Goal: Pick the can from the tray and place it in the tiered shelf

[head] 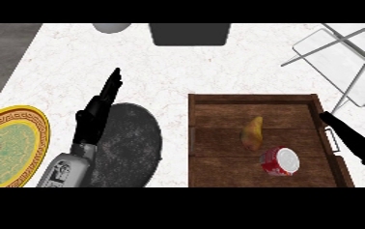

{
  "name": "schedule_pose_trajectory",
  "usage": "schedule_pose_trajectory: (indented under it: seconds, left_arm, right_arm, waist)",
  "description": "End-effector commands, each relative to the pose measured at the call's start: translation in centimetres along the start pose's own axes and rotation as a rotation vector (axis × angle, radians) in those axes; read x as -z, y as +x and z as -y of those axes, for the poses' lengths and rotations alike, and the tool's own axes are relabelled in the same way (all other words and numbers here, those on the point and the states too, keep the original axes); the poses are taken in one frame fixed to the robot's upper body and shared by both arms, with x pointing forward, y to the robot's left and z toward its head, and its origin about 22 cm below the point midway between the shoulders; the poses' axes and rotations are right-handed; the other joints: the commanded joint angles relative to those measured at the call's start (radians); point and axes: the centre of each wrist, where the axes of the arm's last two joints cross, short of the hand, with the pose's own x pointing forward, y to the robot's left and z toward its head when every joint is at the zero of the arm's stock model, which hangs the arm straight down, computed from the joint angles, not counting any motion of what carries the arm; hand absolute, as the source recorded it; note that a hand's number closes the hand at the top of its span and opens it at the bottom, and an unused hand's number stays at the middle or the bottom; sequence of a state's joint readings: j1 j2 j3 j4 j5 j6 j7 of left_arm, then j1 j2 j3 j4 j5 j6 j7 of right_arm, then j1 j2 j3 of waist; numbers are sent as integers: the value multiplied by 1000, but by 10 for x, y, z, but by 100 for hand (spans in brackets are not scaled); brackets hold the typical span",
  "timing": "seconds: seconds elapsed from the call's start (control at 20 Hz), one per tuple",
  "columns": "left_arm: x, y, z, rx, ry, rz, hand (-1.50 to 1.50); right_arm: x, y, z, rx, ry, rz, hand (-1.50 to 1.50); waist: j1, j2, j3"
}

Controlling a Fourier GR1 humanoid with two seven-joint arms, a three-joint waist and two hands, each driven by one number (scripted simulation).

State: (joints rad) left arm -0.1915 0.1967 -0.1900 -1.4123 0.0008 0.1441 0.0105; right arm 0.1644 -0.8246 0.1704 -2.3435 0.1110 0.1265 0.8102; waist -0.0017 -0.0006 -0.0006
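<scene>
Counter edge: the white marbled counter ends at the left along a slanted edge, with dark grey beyond it at the upper left.
Patterned plate: a plate with a yellow rim and green centre is cut by the view's left edge and lies well apart from the tray.
Left hand: the left hand is black, with its fingers straight and together, pointing up the view. It holds nothing and shows over the dark plate's left rim.
Dark plate: a round, speckled charcoal plate sits between the patterned plate and the tray.
Open room: a narrow bare strip separates the dark plate from the tray's left wall. A broad bare band runs above the tray.
Top edge: a grey round thing and a dark box are both cut off by the view's top.
Tray: a brown wooden tray has raised walls and a metal handle on each short side.
Yellow fruit: a fruit lies near the tray's middle.
Can: the can has a red side and a white end turned toward the view. It is inside the tray, lower right, just beside the fruit. I cannot tell whether it is upright or tipped.
Right hand: the right hand has straight fingers that hold nothing. It shows over the tray's right wall, apart from the can.
Tiered shelf: the tiered shelf has a grey wire frame with pale panels. It stands at the upper right, above the tray's corner.
</scene>
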Motion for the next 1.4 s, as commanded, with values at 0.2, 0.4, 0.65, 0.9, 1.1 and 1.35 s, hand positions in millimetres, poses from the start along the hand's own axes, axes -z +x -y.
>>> schedule_pose_trajectory:
  seconds: [0.2,0.4,0.65,0.9,1.1,1.35]
  left_arm:
    - [1,8,-1,14,-17,11,0]
    - [6,-3,-6,-6,5,-9,0]
    - [-15,17,-2,10,-8,-4,0]
    - [-9,3,-18,9,-1,2,0]
    - [8,7,-25,3,-6,1,0]
    - [8,8,-5,4,-11,7,0]
  right_arm:
    - [11,7,-16,-8,-37,-6,-150]
    - [20,7,-10,-27,-16,-39,-150]
    - [14,5,-41,-12,-4,-40,-150]
    - [11,-11,-35,-25,-33,-70,-150]
    - [20,14,-23,-42,-11,-90,-150]
    - [26,3,-73,-66,2,-86,-150]
  waist:
    - [1,0,1]
    - [0,1,0]
    - [2,-1,1]
    - [-2,-1,1]
    - [0,0,0]
    - [-2,0,1]
